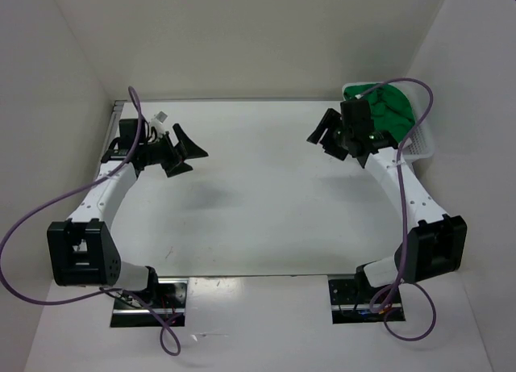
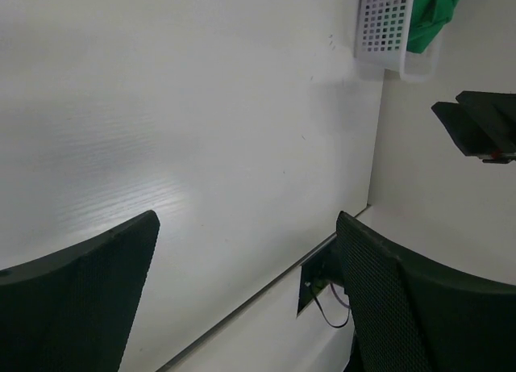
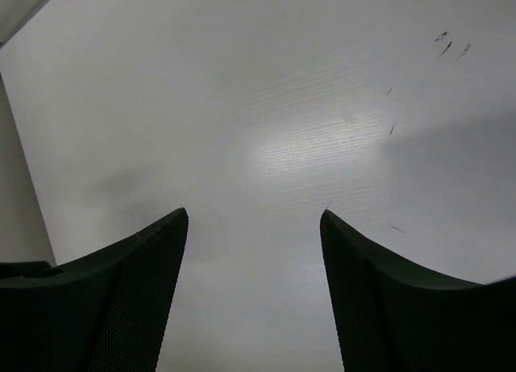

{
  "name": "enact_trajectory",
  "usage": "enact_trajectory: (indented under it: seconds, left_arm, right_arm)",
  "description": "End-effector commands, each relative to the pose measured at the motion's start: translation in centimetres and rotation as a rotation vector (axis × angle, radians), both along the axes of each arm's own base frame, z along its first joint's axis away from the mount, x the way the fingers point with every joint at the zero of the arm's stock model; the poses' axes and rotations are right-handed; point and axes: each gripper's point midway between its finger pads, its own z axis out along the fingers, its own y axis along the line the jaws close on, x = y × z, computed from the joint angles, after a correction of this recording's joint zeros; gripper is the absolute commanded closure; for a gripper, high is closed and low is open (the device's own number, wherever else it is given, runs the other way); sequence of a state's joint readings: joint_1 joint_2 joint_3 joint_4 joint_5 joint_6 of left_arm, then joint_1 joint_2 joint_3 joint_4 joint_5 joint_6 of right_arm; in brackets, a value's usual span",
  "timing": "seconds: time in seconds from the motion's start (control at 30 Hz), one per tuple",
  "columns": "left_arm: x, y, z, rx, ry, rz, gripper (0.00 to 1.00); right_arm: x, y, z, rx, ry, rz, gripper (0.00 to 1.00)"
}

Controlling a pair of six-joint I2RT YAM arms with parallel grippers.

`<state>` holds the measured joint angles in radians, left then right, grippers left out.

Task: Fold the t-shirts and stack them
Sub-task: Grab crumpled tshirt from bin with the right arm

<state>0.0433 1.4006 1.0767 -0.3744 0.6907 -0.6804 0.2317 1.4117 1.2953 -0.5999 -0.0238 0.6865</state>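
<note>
A bright green t-shirt (image 1: 393, 114) lies bunched in the white perforated basket (image 1: 419, 149) at the table's far right corner; the left wrist view catches the green t-shirt (image 2: 431, 17) over the basket (image 2: 385, 21). No other shirt shows. My left gripper (image 1: 187, 154) hovers over the far left of the table, open, nothing between its fingers (image 2: 97, 291). The right gripper (image 1: 322, 134) hangs just left of the basket, open and empty, its fingers (image 3: 121, 299) spread over bare tabletop.
White walls close in the table on the left, back and right. The white tabletop (image 1: 258, 194) spreads between the two arms. Purple cables loop from both arms. Two dark mounting plates (image 1: 355, 295) sit at the near edge.
</note>
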Motion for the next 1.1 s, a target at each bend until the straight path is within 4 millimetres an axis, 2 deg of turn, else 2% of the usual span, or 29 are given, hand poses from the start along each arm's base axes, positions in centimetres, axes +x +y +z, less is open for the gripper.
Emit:
enact_trajectory:
  seconds: [0.0,0.03,0.07,0.17,0.2,0.23,0.27,0.3,0.33,0.37,0.4,0.43,0.47,0.57,0.63,0.67,0.7,0.73,0.8,0.83,0.87,0.97,1.0,1.07]
  left_arm:
    - [-0.3,-0.1,2.3,0.002,-0.121,-0.030,0.03]
    - [-0.3,-0.2,2.5,-0.003,-0.132,-0.037,0.03]
    - [-0.7,-0.4,2.6,-0.010,-0.134,-0.046,0.05]
    - [-1.3,-0.5,2.5,-0.013,-0.148,-0.059,0.14]
    - [-1.5,-0.5,3.0,-0.011,-0.165,-0.060,0.20]
    - [-1.9,-0.8,2.8,-0.007,-0.168,-0.073,0.32]
    - [-2.3,-0.8,2.9,0.001,-0.168,-0.079,0.38]
    - [-2.5,-1.5,2.8,0.005,-0.168,-0.097,0.46]
    - [-2.7,-1.7,3.2,0.011,-0.183,-0.099,0.56]
    - [-3.2,-2.0,3.5,0.015,-0.195,-0.116,0.76]
    - [-3.5,-2.3,3.3,0.030,-0.188,-0.114,0.82]
    - [-3.6,-2.3,3.1,0.037,-0.186,-0.120,0.87]
    - [-3.8,-2.2,3.0,0.043,-0.187,-0.114,0.93]
    - [-4.7,-2.6,2.9,0.033,-0.189,-0.133,0.93]
    - [-5.1,-2.7,2.1,0.024,-0.165,-0.143,0.85]
    - [-5.1,-2.9,2.4,0.014,-0.178,-0.155,0.78]
    - [-5.4,-3.0,2.0,0.007,-0.166,-0.162,0.70]
    - [-5.4,-3.2,2.3,-0.008,-0.171,-0.167,0.58]
    - [-5.2,-3.2,2.2,-0.013,-0.165,-0.163,0.51]
    - [-5.3,-3.3,2.3,-0.021,-0.165,-0.172,0.48]
    - [-5.4,-3.6,2.0,-0.022,-0.153,-0.181,0.48]
    - [-5.2,-3.6,2.1,-0.027,-0.156,-0.177,0.47]
    - [-5.2,-3.6,2.1,-0.027,-0.156,-0.177,0.45]
    - [-5.1,-3.6,2.1,-0.026,-0.149,-0.166,0.45]
  right_arm:
    - [0.8,-1.5,1.2,-0.048,-0.045,-0.029,0.30]
    - [1.3,-2.1,1.3,-0.048,-0.046,-0.045,0.34]
    - [1.8,-2.9,1.3,-0.050,-0.039,-0.067,0.45]
    - [4.1,-5.3,1.9,-0.081,-0.049,-0.138,0.61]
    - [4.6,-5.7,2.1,-0.089,-0.053,-0.143,0.69]
    - [5.9,-7.2,2.5,-0.116,-0.060,-0.180,0.73]
    - [6.5,-7.9,2.7,-0.128,-0.058,-0.205,0.84]
    - [7.4,-8.9,3.9,-0.149,-0.089,-0.226,0.88]
    - [8.0,-9.8,4.2,-0.160,-0.101,-0.254,0.92]
    - [8.8,-12.4,3.6,-0.200,-0.087,-0.314,0.95]
    - [10.0,-13.9,4.0,-0.220,-0.097,-0.349,1.00]
    - [10.3,-15.0,5.3,-0.217,-0.124,-0.376,1.00]
    - [11.4,-17.2,5.3,-0.246,-0.125,-0.407,1.00]
    - [13.8,-19.9,4.8,-0.297,-0.104,-0.444,1.00]
    - [14.9,-21.0,3.1,-0.329,-0.065,-0.459,0.96]
    - [15.5,-21.3,3.8,-0.341,-0.083,-0.462,0.90]
    - [15.9,-21.4,3.6,-0.341,-0.081,-0.462,0.83]
    - [16.2,-22.1,3.3,-0.348,-0.076,-0.478,0.69]
    - [17.4,-22.3,2.3,-0.363,-0.067,-0.465,0.59]
    - [17.8,-22.5,2.5,-0.368,-0.069,-0.472,0.54]
    - [18.4,-22.8,0.9,-0.385,-0.042,-0.470,0.52]
    - [19.2,-23.3,0.0,-0.419,-0.020,-0.465,0.46]
    - [19.5,-23.6,-1.5,-0.437,0.011,-0.457,0.45]
    - [19.7,-23.8,-2.2,-0.456,0.026,-0.451,0.45]
